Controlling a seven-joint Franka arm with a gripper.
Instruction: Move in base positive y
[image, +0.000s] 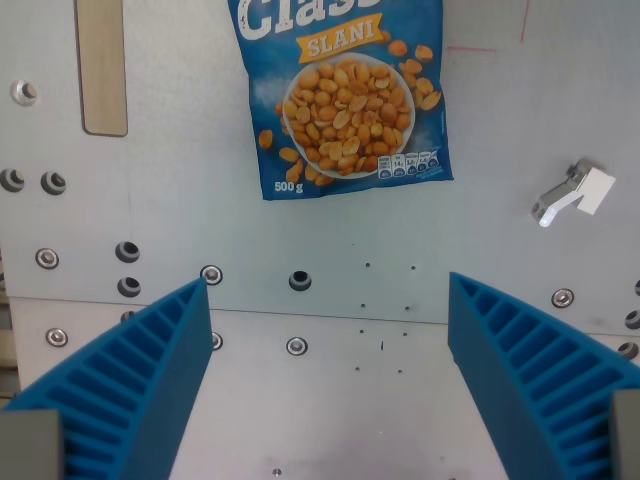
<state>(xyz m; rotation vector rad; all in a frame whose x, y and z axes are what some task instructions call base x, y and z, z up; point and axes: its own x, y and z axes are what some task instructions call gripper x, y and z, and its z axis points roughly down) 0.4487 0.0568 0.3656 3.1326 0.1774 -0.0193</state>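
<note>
My gripper (328, 285) is open, with nothing between its two blue ribbed fingers (130, 375), which rise from the bottom corners of the wrist view. They hang above a grey metal plate (330, 400). A blue bag of salted peanuts (345, 95) lies flat on the plate at the top centre, beyond the fingertips and apart from them. Its top edge is cut off by the frame.
The plate has several bolts and holes, such as one hole (300, 281) between the fingertips. A beige slot (102, 65) sits at the upper left. A small white and metal bracket (572, 194) sits at the right. A seam crosses the plate (330, 315).
</note>
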